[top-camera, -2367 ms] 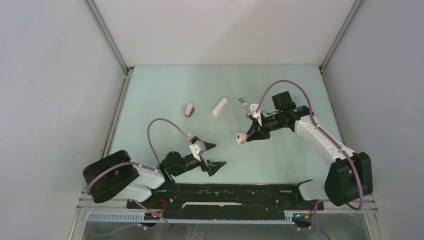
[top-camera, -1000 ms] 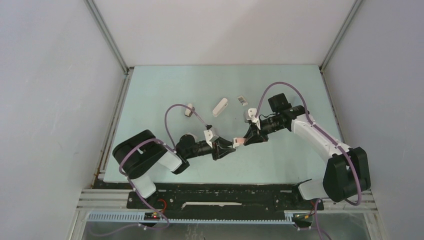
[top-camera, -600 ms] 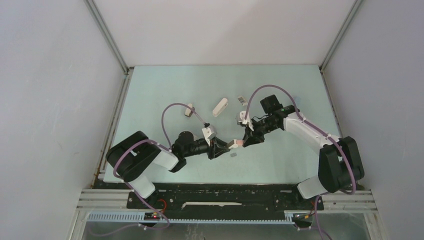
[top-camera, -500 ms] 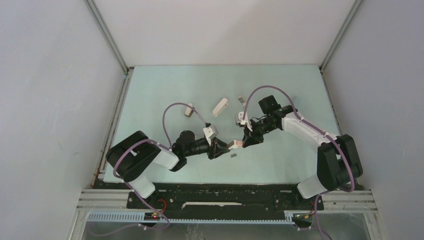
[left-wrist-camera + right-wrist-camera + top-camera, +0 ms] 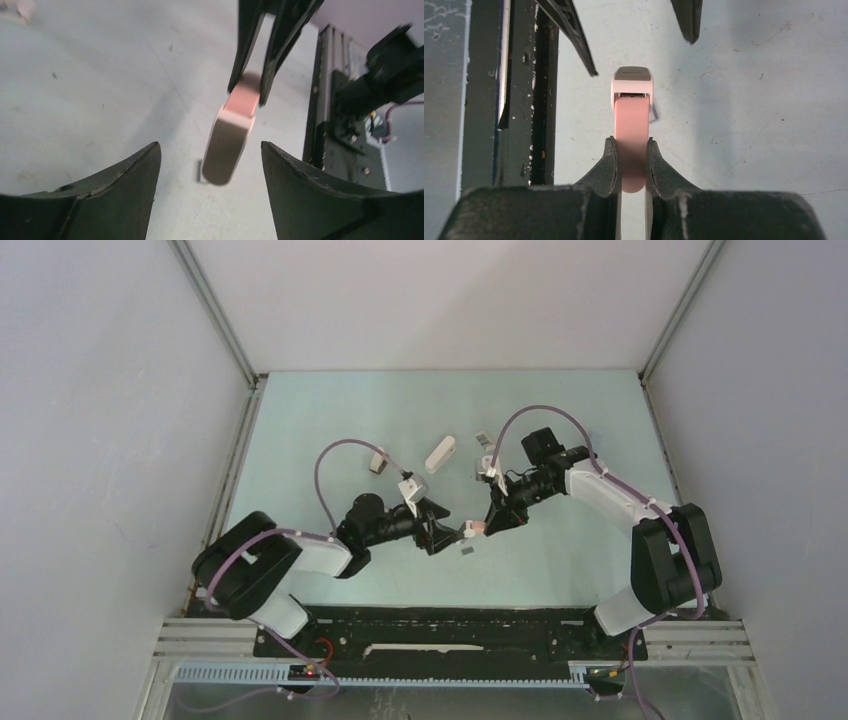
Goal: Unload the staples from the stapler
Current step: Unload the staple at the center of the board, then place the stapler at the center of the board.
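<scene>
My right gripper [image 5: 630, 142] [image 5: 491, 522] is shut on the pink rear end of a small pink-and-white stapler [image 5: 631, 115] [image 5: 469, 530] and holds it well above the table. The stapler's white front end [image 5: 229, 145] points toward my left gripper [image 5: 209, 149] [image 5: 443, 533]. That gripper is open, its jaws standing wide on either side of the stapler's tip without touching it. A short dark-grey strip of staples [image 5: 466, 553] [image 5: 198, 170] lies loose on the table just below the stapler's tip.
A white stapler [image 5: 439, 454], a small beige stapler [image 5: 378, 459] and a small white box [image 5: 483, 440] lie farther back on the pale green table. A black rail [image 5: 450, 630] runs along the near edge.
My left gripper, shut at the stapler's tip a second ago, has opened wide and drawn back a little. The staple strip now lies on the table. The right gripper kept its hold.
</scene>
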You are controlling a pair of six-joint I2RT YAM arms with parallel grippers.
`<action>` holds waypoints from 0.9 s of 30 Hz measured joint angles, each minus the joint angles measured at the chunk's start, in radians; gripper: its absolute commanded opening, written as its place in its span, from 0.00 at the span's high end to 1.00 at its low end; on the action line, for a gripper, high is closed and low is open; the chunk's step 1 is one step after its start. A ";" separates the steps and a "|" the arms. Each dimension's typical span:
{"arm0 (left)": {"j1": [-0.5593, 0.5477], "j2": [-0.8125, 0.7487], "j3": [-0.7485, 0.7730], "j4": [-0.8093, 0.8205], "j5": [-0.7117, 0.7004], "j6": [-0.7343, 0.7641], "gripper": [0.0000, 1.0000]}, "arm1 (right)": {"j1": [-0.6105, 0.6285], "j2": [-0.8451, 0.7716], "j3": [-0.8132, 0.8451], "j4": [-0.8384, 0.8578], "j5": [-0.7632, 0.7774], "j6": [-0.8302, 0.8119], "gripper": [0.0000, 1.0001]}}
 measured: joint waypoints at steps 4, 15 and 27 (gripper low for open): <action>0.005 -0.132 -0.002 -0.010 -0.018 -0.019 0.19 | -0.029 0.000 0.003 -0.016 -0.034 0.006 1.00; 0.066 -0.655 0.214 -0.691 -0.190 0.012 0.00 | -0.245 -0.008 0.056 -0.008 -0.051 0.170 1.00; 0.074 -0.901 0.432 -1.243 -0.483 0.243 0.00 | -0.449 0.156 0.524 -0.257 0.382 0.283 1.00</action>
